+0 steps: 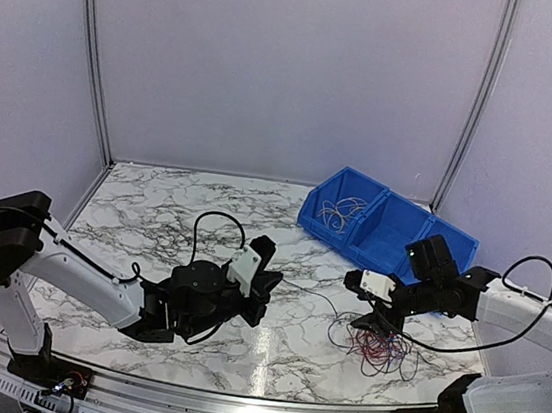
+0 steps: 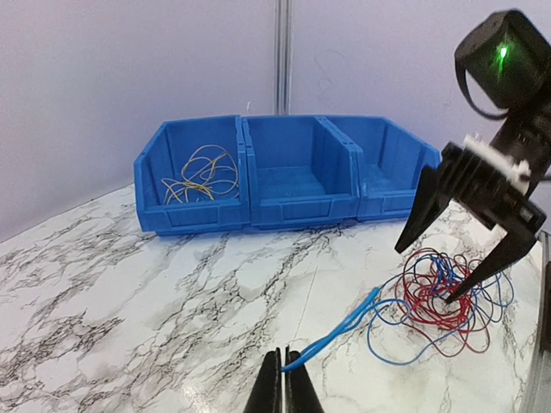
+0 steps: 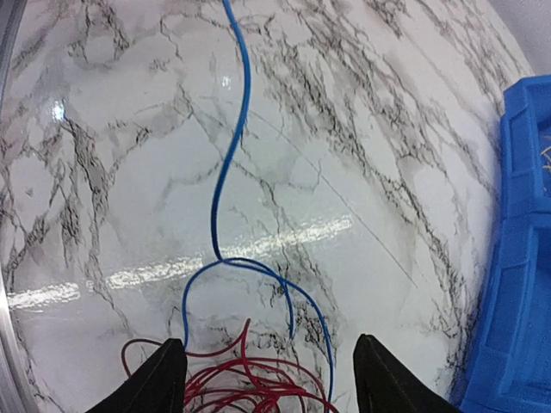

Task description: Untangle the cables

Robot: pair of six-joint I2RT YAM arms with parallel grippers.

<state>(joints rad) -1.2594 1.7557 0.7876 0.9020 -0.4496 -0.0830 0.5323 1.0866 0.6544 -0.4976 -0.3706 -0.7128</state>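
Observation:
A tangle of thin red and dark blue cables (image 1: 379, 348) lies on the marble table at the front right. It also shows in the left wrist view (image 2: 448, 297) and the right wrist view (image 3: 250, 387). My left gripper (image 2: 285, 372) is shut on the end of a blue cable (image 2: 344, 331) that is drawn out to the left of the tangle; in the top view this gripper (image 1: 279, 281) sits mid-table. My right gripper (image 3: 269, 341) is open, its fingers straddling the tangle just above it (image 1: 379, 325). The blue cable (image 3: 228, 163) runs away from it.
A row of three blue bins (image 1: 384, 230) stands at the back right; the leftmost holds pale tan cables (image 2: 200, 176). The bins' wall (image 3: 516, 258) is close on the right gripper's right. Grey walls enclose the table.

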